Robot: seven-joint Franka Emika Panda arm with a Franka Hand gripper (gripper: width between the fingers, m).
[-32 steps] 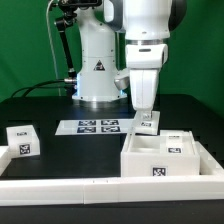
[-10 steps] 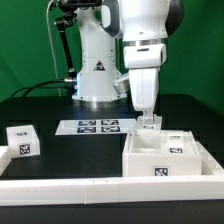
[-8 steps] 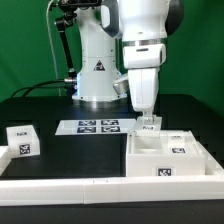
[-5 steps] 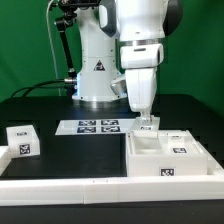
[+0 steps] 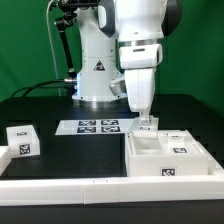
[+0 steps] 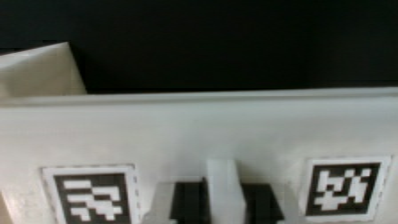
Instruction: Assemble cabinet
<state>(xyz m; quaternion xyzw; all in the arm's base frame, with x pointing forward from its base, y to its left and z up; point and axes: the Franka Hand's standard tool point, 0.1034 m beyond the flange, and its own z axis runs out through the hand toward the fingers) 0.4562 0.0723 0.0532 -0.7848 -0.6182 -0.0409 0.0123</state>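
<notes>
The cabinet [image 5: 165,158] sits on the black bench [image 5: 60,150] at the exterior view's right, an open white box of flat panels standing just in front of my gripper, nearer the camera. It looks like hard, stiff plastic, hollow and probably light. I expect it to skid over the bench rather than flex, and to twist around my grip if I push off-centre. The faces are smooth and likely slippery, so the place to hold it is a thin upright panel edge, pinched across its thickness. The broad sides are too wide for me.

My tool [image 5: 148,122] is down at the cabinet's back wall [image 6: 214,120]. In the wrist view my two dark fingers [image 6: 187,200] stand close together with only the narrow white handle of a loose panel between them, flanked by two square tags [image 6: 89,195]. I judge the tool clamped on that upright handle, opened no wider than the handle is thick.

The small tagged cube [image 5: 20,139] lies well apart at the exterior view's left. The marker board [image 5: 97,126] lies flat between the cube and the cabinet.
</notes>
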